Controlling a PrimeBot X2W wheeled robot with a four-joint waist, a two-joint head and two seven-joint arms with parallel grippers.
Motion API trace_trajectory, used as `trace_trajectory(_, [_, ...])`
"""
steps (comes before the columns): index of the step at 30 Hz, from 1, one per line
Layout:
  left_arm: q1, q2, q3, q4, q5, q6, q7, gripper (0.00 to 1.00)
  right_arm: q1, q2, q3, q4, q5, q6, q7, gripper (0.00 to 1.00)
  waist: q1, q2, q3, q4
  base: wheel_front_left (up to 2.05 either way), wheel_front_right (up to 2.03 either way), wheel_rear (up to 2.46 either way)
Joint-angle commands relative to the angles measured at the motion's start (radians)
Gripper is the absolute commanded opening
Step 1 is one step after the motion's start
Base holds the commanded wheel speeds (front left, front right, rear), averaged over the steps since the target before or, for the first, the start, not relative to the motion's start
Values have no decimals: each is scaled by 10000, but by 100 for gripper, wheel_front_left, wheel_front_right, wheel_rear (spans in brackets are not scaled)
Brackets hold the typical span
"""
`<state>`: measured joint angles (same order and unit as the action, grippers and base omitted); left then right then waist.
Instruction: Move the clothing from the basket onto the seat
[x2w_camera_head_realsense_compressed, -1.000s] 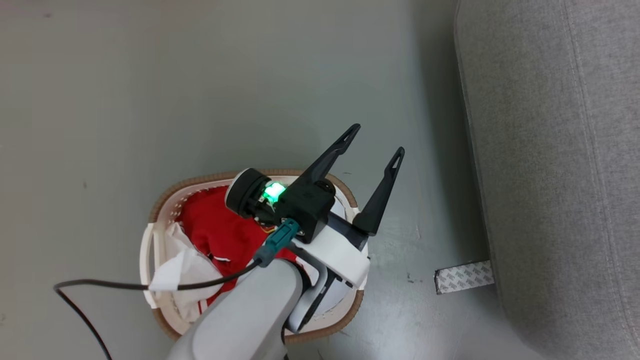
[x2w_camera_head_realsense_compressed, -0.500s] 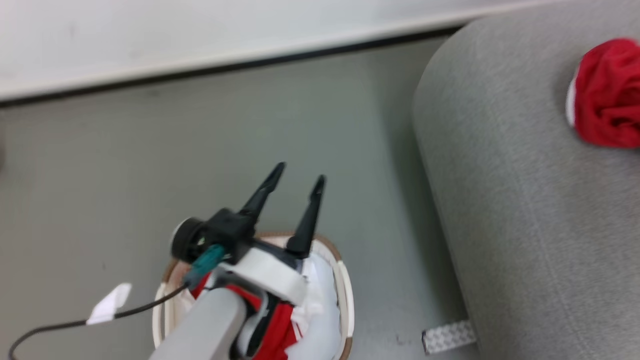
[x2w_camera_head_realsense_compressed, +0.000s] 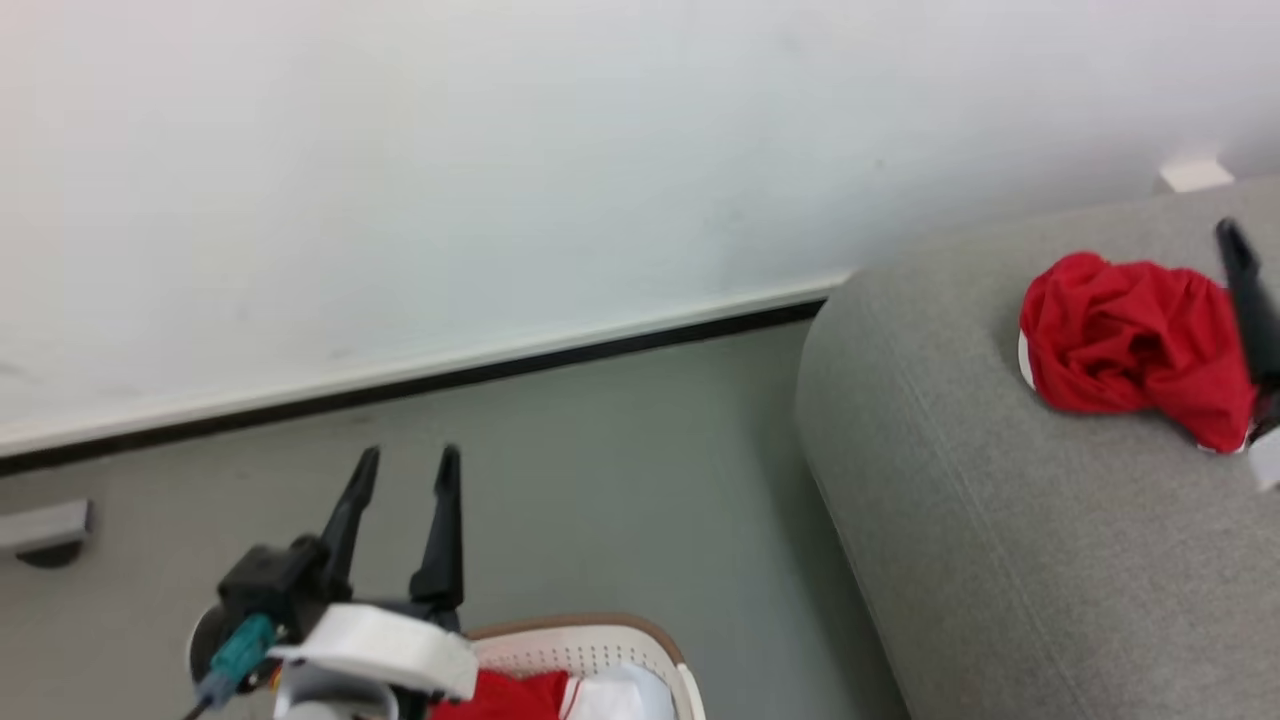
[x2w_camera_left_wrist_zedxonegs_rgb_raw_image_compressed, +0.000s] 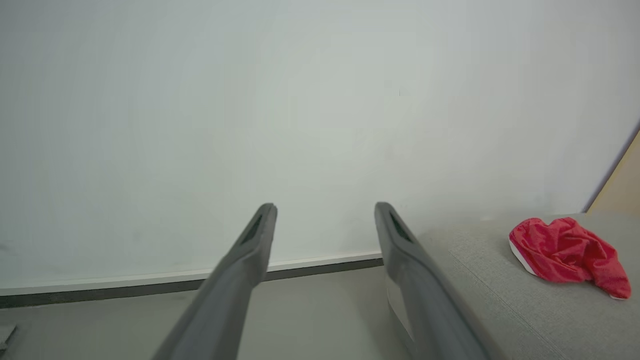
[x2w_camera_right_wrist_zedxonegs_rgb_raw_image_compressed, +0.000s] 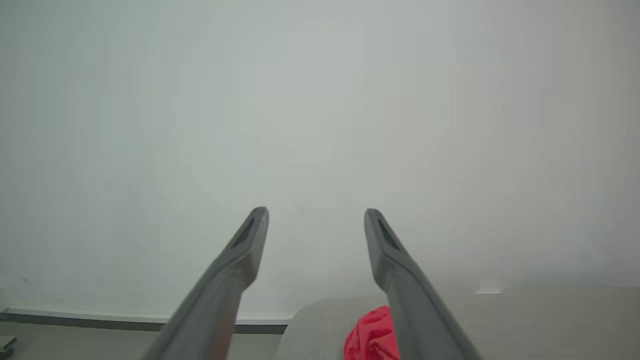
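The cream basket (x2w_camera_head_realsense_compressed: 590, 640) with its brown rim sits at the bottom edge of the head view. It holds red clothing (x2w_camera_head_realsense_compressed: 500, 695) and a white panel (x2w_camera_head_realsense_compressed: 620, 695). Just left of the basket's far rim, my left gripper (x2w_camera_head_realsense_compressed: 407, 465) stands open and empty, fingers pointing at the wall; the left wrist view shows this gripper (x2w_camera_left_wrist_zedxonegs_rgb_raw_image_compressed: 325, 209) with nothing between its fingers. One bunched red garment (x2w_camera_head_realsense_compressed: 1130, 345) lies on the grey sofa (x2w_camera_head_realsense_compressed: 1000, 520). My right gripper (x2w_camera_right_wrist_zedxonegs_rgb_raw_image_compressed: 315, 215) is open and empty above that garment (x2w_camera_right_wrist_zedxonegs_rgb_raw_image_compressed: 372, 335); one of its fingers (x2w_camera_head_realsense_compressed: 1245, 300) shows at the right edge.
A white wall with a dark baseboard (x2w_camera_head_realsense_compressed: 500, 370) runs behind the grey floor (x2w_camera_head_realsense_compressed: 620, 480). A small grey fixture (x2w_camera_head_realsense_compressed: 40, 525) sits by the wall at far left. A tan panel (x2w_camera_left_wrist_zedxonegs_rgb_raw_image_compressed: 620, 185) stands beyond the sofa (x2w_camera_left_wrist_zedxonegs_rgb_raw_image_compressed: 475, 285).
The head camera has swung upward: the basket slid to the bottom edge, while the wall and the sofa top with a red garment came into view. The left gripper stays open and empty.
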<state>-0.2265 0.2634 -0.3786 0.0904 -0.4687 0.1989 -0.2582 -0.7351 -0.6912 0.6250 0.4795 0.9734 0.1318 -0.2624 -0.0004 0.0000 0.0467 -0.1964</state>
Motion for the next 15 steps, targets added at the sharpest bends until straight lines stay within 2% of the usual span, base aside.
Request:
trace_trajectory(1, [423, 91, 118, -109, -79, 65, -58, 100, 1010, 398, -658, -541, -497, -22, -25, 100, 4, 0, -445, 176, 0, 0, 0])
trace_trajectory(5, [1032, 64, 353, -280, 114, 107, -57, 100, 2897, 1428, -2219, -1817, -1710, -22, -28, 100, 4, 0, -616, 357, 0, 0, 0])
trace_trajectory(8, [1434, -107, 624, -410, 338, 134, -59, 100, 4238, 2283, -3026, -2716, -2522, -22, -29, 100, 4, 0, -708, 446, 0, 0, 0])
trace_trajectory(15, [2368, -834, 1532, -574, 917, -62, -62, 100, 6442, 3962, -3450, -4011, -3901, -22, -30, 100, 4, 0, -860, 522, 0, 0, 0])
